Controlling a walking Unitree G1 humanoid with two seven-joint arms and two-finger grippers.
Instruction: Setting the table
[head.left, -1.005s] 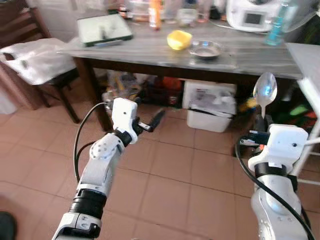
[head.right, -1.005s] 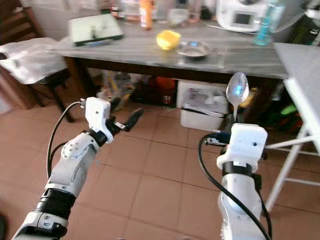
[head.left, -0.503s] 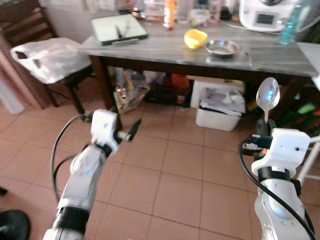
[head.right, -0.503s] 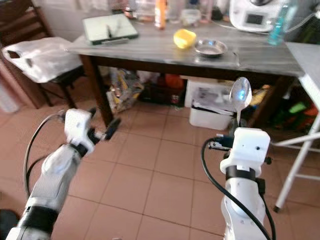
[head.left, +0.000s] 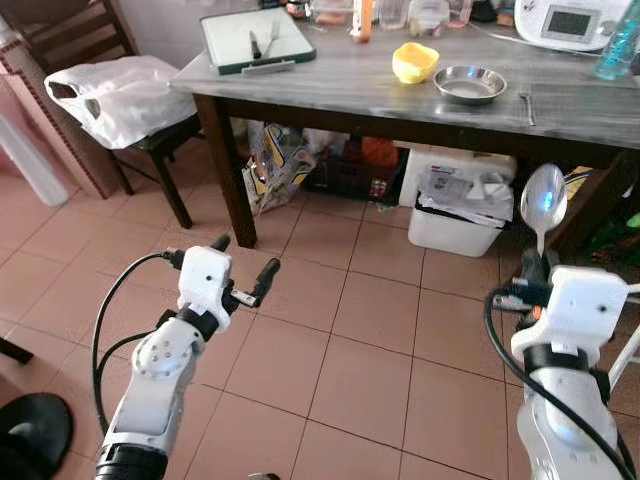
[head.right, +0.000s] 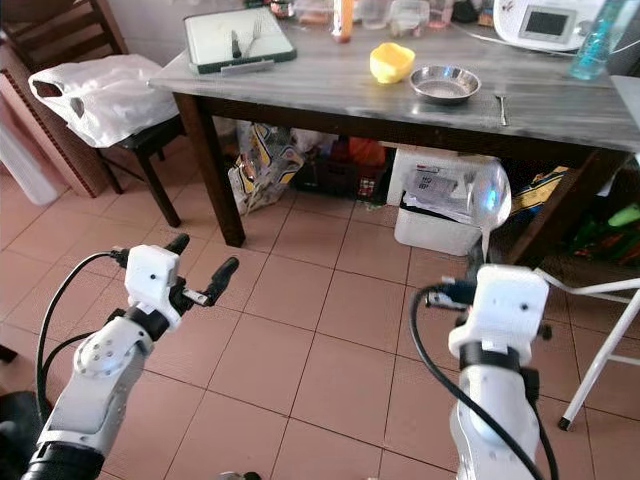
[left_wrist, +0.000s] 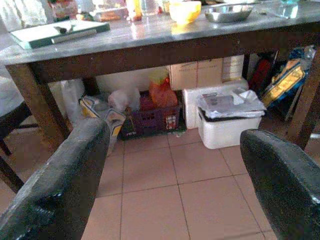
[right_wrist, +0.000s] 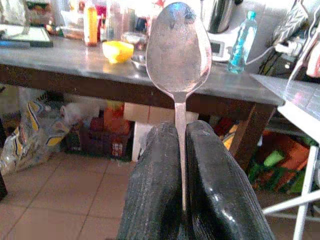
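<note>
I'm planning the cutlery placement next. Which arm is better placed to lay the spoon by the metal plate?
The right. The right gripper is shut on the spoon, held upright, and the metal plate and fork lie toward that side of the table. The left gripper is open and holds nothing.

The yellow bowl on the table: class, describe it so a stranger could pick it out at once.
Find the long grey-topped table on dark legs. Near the middle of its top sits the yellow bowl, just left of a shallow metal dish. It is the one bright yellow thing there, and deeper than the dish.
</note>
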